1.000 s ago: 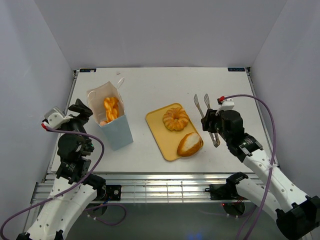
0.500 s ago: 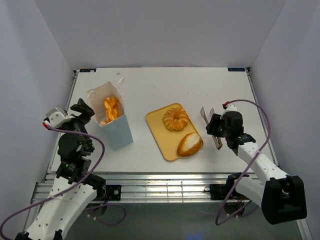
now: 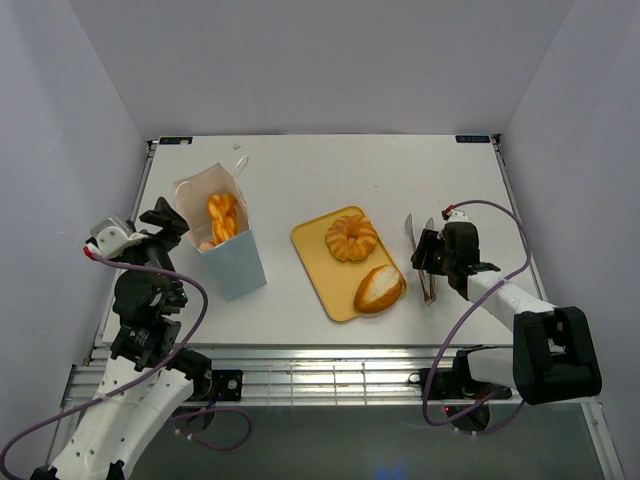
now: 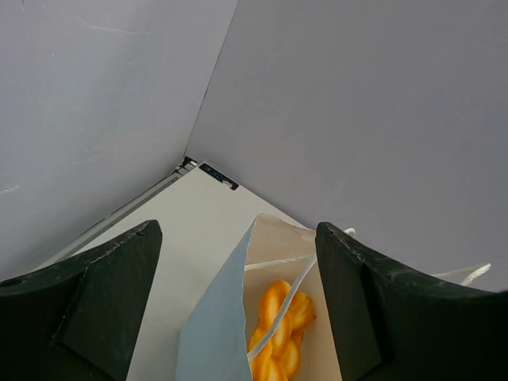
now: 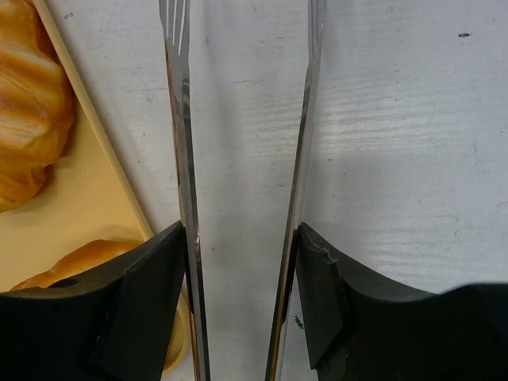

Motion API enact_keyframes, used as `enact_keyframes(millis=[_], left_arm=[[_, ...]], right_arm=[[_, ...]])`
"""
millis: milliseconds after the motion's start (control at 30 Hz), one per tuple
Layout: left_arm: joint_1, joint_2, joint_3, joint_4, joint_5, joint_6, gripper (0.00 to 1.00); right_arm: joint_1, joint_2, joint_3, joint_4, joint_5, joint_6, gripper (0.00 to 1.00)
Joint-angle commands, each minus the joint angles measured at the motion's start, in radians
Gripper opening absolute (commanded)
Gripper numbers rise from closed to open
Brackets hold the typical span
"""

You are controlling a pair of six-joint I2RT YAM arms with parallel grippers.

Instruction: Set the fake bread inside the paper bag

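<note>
Pinching the tongs (image 5: 181, 159) in your right gripper (image 5: 238, 250), left gripper (image 4: 238, 238) gaping empty, you risk fumbling the glossy roll (image 3: 380, 288).

The tongs (image 3: 411, 230), clamped between the right fingers (image 5: 151, 302), are drawn back toward 5 o'clock and spread slightly wider; the right arm (image 3: 500, 295) is folded down low over the desk (image 3: 300, 170).

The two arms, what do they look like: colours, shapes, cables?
The left arm and right arm are alike: rounded white shells, black joints and black wrist parts. A thin purple cable loops beside each, ending at a small white piece with a red tip. The jaws are matte black, broad and flat-faced.
</note>
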Motion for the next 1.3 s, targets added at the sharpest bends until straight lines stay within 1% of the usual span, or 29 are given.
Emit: enact_keyframes(millis=[0,300,433,633,833,933,1067,1267], left_arm=[[-0.005,-0.005,0.034,-0.014,0.021,-0.007,0.89],[-0.005,-0.004,0.036,-0.018,0.029,-0.010,0.89],[-0.005,-0.002,0.036,-0.020,0.032,-0.011,0.89],[-0.006,-0.002,0.034,-0.020,0.032,-0.011,0.88],[-0.006,-0.002,0.034,-0.018,0.033,-0.011,0.88],[-0.006,-0.004,0.033,-0.018,0.033,-0.010,0.88],[-0.008,-0.004,0.033,-0.017,0.035,-0.007,0.88],[-0.008,-0.008,0.030,-0.014,0.032,-0.004,0.88]], right_arm=[[-0.009,0.026,-0.004,0.089,0.006,-0.007,0.61],[-0.009,0.098,0.005,0.092,-0.007,-0.017,0.64],[-0.009,0.117,0.012,0.081,-0.009,-0.027,0.68],[0.000,0.138,0.028,0.058,0.013,-0.038,0.71],[0.063,0.204,0.113,-0.049,0.121,-0.069,0.75],[0.087,0.227,0.137,-0.069,0.163,-0.078,0.77],[0.100,0.256,0.160,-0.123,0.187,-0.081,0.77],[0.127,0.307,0.200,-0.160,0.227,-0.090,0.80]])
